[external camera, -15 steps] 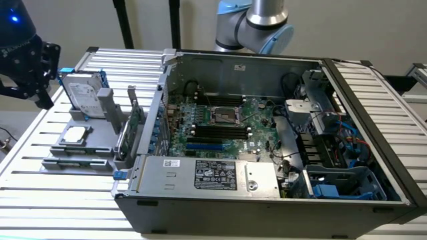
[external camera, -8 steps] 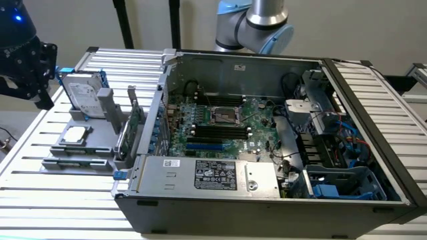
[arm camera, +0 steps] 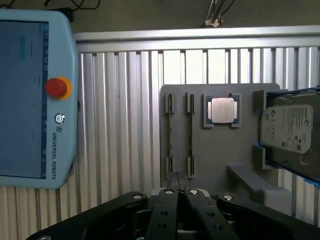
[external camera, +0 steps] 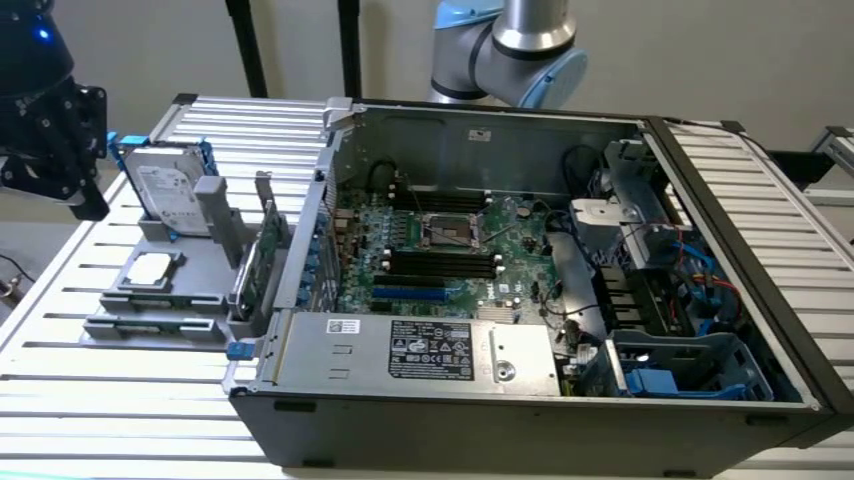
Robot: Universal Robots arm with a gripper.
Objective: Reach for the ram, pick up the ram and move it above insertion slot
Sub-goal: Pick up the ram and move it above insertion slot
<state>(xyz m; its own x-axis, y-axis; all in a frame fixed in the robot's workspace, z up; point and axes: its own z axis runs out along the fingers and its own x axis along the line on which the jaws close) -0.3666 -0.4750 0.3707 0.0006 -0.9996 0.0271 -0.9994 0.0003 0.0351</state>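
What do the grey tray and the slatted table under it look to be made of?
The tray looks like matte grey plastic, possibly printed: dull, even colour, no glare. The table looks like bare aluminium: silvery ribbed slats catching bright light.

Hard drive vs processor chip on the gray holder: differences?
Pose: the hard drive stands on edge; the processor chip lies flat.
Size: the hard drive is clearly larger than the processor chip.
Look: the hard drive has a printed label; the processor chip a bare metal lid.
Both sit on the gray holder.
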